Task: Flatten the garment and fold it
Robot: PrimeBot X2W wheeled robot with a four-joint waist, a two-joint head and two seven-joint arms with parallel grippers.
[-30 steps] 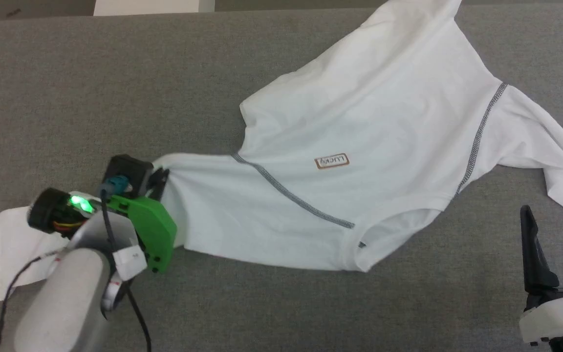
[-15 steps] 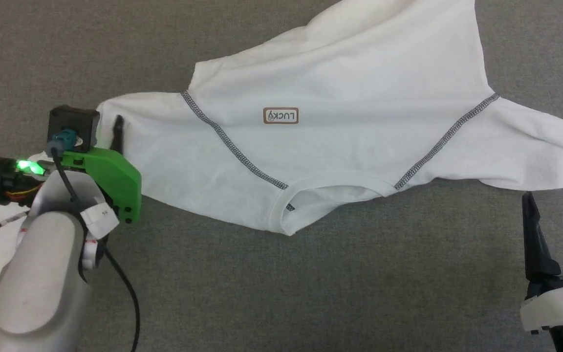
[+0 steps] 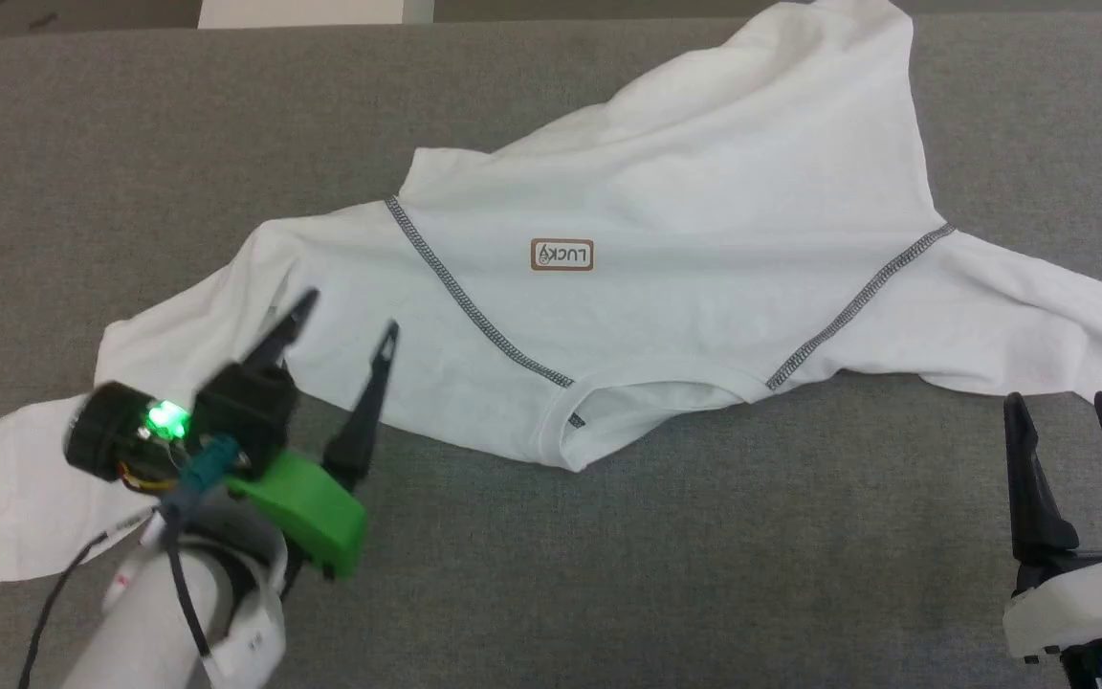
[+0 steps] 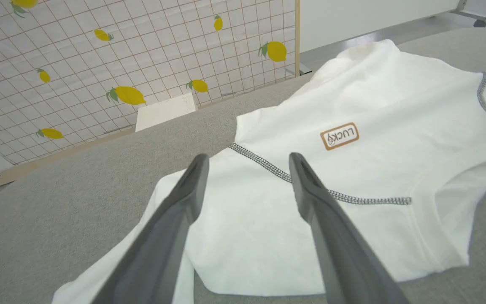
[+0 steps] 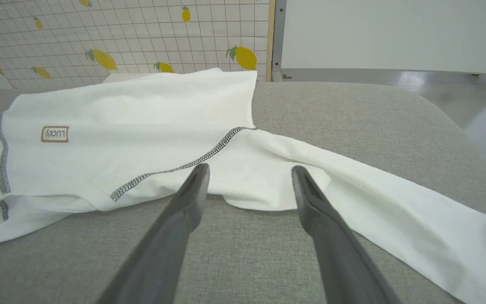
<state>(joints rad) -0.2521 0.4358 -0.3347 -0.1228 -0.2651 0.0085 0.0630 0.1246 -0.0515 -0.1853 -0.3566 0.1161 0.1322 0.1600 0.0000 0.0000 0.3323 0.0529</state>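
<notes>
White garment [image 3: 704,191] sprawls across mid-frame on the grey counter [image 3: 608,574], my left end effector [image 3: 348,314] and right end effector [image 3: 1060,402] both spread, and I fear a careless tug bunches the soft fabric.

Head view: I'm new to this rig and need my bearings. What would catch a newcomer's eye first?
A white long-sleeved shirt of soft fabric with grey-stitched shoulder seams sprawls across the grey fabric surface, collar toward the robot. The open left tool hovers over its sleeve at lower left, a green light glowing on its wrist; the open right tool sits at lower right.
</notes>
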